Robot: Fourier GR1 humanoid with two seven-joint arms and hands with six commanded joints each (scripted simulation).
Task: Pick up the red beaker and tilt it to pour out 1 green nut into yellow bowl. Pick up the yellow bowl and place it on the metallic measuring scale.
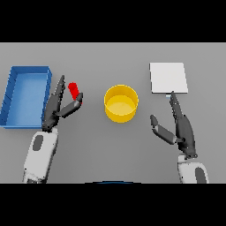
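Progress looks slight, as I judge it: neither step of the task appears complete. On the grey worktop (110, 145) the red beaker (73, 90) sits left of centre, upright, just beside a blue tray (9, 95) that lies at the far left. The left robot hand (56, 106) is right at the beaker, long fingers straight along its left side and the thumb reaching up under its right side, so the beaker lies in the gap between them; the hand reads as spread rather than clamped, and whether it touches the beaker cannot be told. The yellow bowl (121, 103) stands upright in the middle of the worktop, well apart from the beaker, and nothing green can be made out inside it, so the pour seems not yet done. The metallic measuring scale (167, 77) is a pale square plate at the upper right with nothing on it, so the bowl has not been moved there. The right robot hand (181, 126) rests below the scale, fingers straight and pointing toward it, thumb held out, holding nothing. Left to do: grasp, lift, pour one nut, then carry the bowl to the scale
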